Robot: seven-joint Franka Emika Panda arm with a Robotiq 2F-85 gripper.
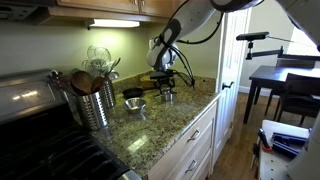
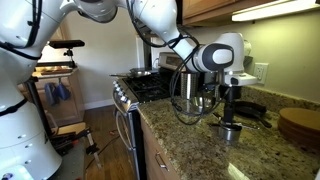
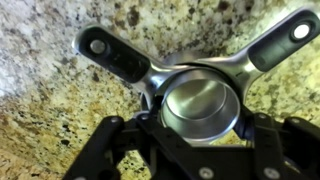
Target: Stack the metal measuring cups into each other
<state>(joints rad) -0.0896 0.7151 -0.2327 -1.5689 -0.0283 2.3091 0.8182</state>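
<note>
In the wrist view two shiny metal measuring cups sit nested, the inner bowl point(image 3: 200, 105) on top. One handle point(image 3: 115, 55) points up-left and the other handle point(image 3: 275, 42) points up-right. My gripper point(image 3: 202, 128) straddles the bowl, with its fingers against both sides of the rim. Both exterior views show the gripper point(image 1: 167, 87) point(image 2: 232, 112) low over this pair point(image 2: 232, 131) on the granite counter. A metal bowl point(image 1: 135, 104) lies apart, nearer the canister.
A ribbed metal canister of wooden utensils point(image 1: 96, 104) stands by the stove point(image 1: 40, 150). A dark round pan point(image 1: 133, 93) sits behind the loose bowl. A round wooden board point(image 2: 298, 122) lies on the counter. The counter's front edge point(image 1: 175, 125) is close.
</note>
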